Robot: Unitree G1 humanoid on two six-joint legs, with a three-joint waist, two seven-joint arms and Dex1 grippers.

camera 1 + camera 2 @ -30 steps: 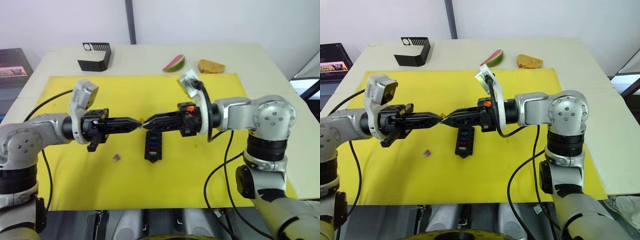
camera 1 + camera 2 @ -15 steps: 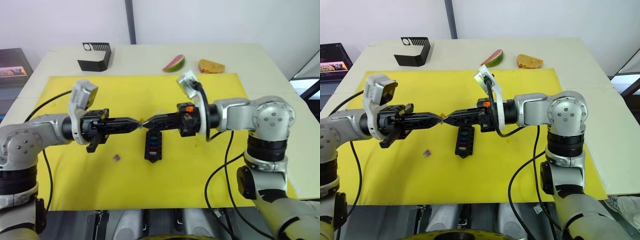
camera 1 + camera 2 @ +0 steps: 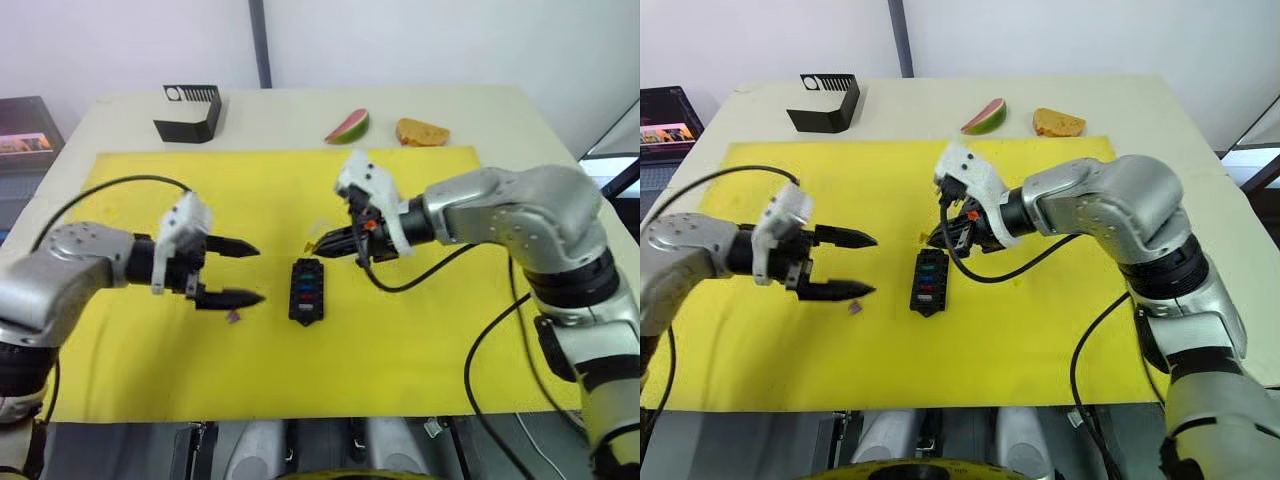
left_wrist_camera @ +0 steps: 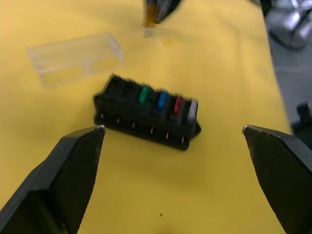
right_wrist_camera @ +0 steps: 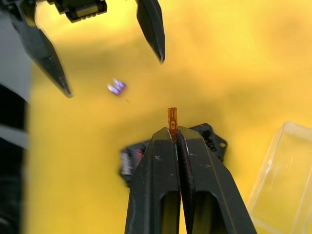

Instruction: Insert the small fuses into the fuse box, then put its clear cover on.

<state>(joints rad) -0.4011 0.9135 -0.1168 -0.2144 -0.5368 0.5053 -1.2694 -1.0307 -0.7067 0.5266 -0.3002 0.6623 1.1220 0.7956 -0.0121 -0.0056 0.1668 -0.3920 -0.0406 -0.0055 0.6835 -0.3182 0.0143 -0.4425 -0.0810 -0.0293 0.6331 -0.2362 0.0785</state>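
An orange fuse (image 5: 172, 120) is pinched in the closed right tool (image 5: 174, 136) above the fuse box (image 3: 306, 291) on the yellow mat. The left tool (image 3: 243, 272) is spread wide, empty. Insertion is judged underway; alignment over an empty slot is needed. The clear cover (image 4: 74, 58) lies beside the box, and a purple fuse (image 3: 233, 316) near the left tool.

The left gripper (image 3: 240, 273) has opened and drawn back; the right gripper (image 5: 172, 130) (pinching an orange fuse (image 5: 172, 118)) tilted down.
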